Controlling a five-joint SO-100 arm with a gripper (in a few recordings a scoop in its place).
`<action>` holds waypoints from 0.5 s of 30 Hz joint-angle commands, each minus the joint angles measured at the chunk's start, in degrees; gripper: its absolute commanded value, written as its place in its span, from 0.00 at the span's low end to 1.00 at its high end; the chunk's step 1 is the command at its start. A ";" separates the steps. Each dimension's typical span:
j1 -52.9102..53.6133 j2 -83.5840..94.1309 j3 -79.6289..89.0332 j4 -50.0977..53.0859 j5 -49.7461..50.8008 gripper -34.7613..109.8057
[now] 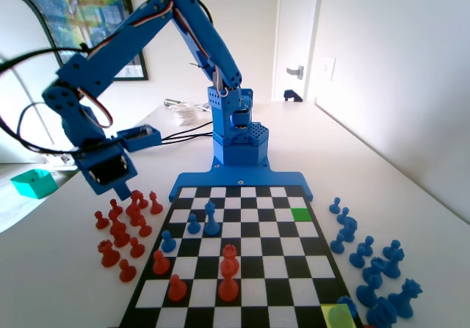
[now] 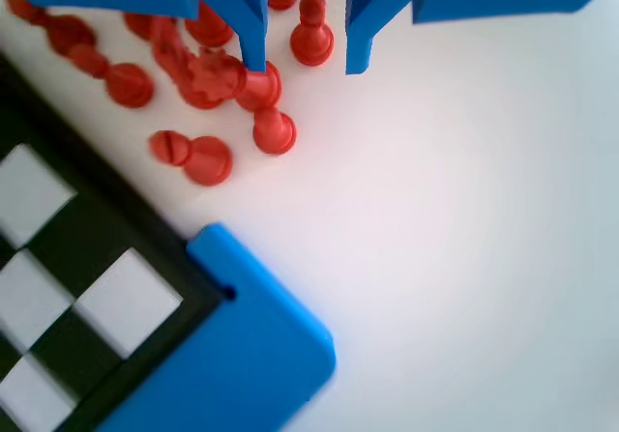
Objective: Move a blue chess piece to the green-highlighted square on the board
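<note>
My gripper [image 1: 120, 190] hangs over the heap of red pieces [image 1: 121, 229] on the table left of the board [image 1: 242, 182] in the fixed view. In the wrist view the gripper [image 2: 307, 63] is open, its jaws apart above the red pieces [image 2: 208, 74], with nothing held between them. Two blue pawns [image 1: 193, 224] [image 1: 168, 241] stand on the board's left side, next to a taller blue piece [image 1: 211, 219]. The green-highlighted square [image 1: 300, 213] lies bare near the board's right edge, far from the gripper.
Several more blue pieces [image 1: 363, 254] stand on the table right of the board. Red pieces [image 1: 228, 269] stand on the near squares. A yellow-green cell [image 1: 336, 315] is at the near right corner. The robot's blue base plate lies beside the board's far edge.
</note>
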 commanded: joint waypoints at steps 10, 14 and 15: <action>-3.87 19.16 -10.99 25.84 -4.83 0.31; -12.83 24.96 -8.26 27.51 0.97 0.32; -15.64 26.46 -7.03 27.16 2.72 0.32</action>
